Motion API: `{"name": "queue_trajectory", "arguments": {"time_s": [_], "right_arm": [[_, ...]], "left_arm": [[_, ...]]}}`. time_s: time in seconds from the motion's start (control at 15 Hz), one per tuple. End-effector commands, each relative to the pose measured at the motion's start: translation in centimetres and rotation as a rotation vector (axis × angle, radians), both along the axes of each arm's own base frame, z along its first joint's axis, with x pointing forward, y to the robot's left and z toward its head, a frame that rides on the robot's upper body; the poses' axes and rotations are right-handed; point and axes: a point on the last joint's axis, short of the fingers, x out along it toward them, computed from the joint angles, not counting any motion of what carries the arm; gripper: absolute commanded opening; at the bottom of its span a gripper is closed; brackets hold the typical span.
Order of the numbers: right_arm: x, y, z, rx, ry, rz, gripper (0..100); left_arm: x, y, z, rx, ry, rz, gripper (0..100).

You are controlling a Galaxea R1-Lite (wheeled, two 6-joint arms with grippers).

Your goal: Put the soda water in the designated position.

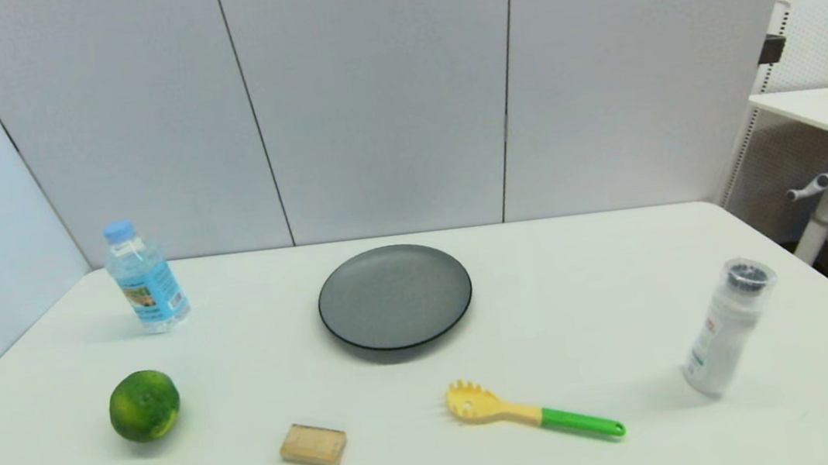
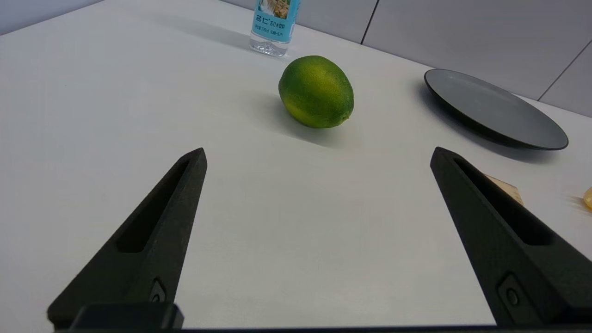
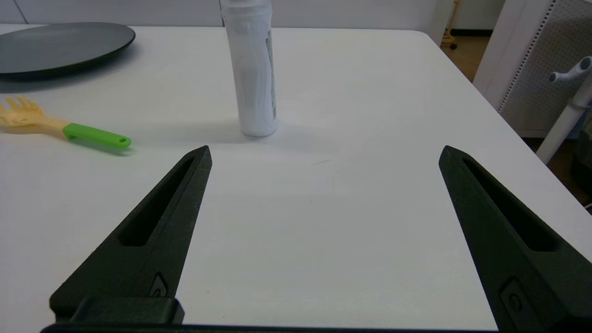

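Lab bench: grey partition panels point(image 1: 375, 96), white table point(image 1: 625, 302)

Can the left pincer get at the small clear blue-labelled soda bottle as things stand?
Probably yes: the left pincer is open and empty, but the green lime sits between it and the soda bottle, so it must skirt that.

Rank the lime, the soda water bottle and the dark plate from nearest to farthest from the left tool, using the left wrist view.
1. Lime: straight ahead of the open left tool, on the white table.
2. Dark plate: off toward the table's middle, farther back than the lime.
3. Soda water bottle: upright behind the lime, near the back wall.
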Motion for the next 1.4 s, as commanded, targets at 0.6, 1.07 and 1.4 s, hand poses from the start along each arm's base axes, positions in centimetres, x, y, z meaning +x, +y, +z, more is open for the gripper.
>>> {"name": "queue_trajectory", "arguments": {"time_s": [0.6,1.07,1.4], "right_arm": [[0.0,0.0,0.0,-0.001,0.001,0.001,100],[0.0,0.0,0.0,-0.001,0.001,0.001,100],[0.0,0.0,0.0,-0.001,0.001,0.001,100]], "left_arm": [[0.0,-0.2,0.0,0.236,0.007,-0.066,100],[1.4,-0.2,2.6,0.240,0.110,-0.086,100],[6.4,0.0,13.6,0.225,0.127,-0.043,100]]}}
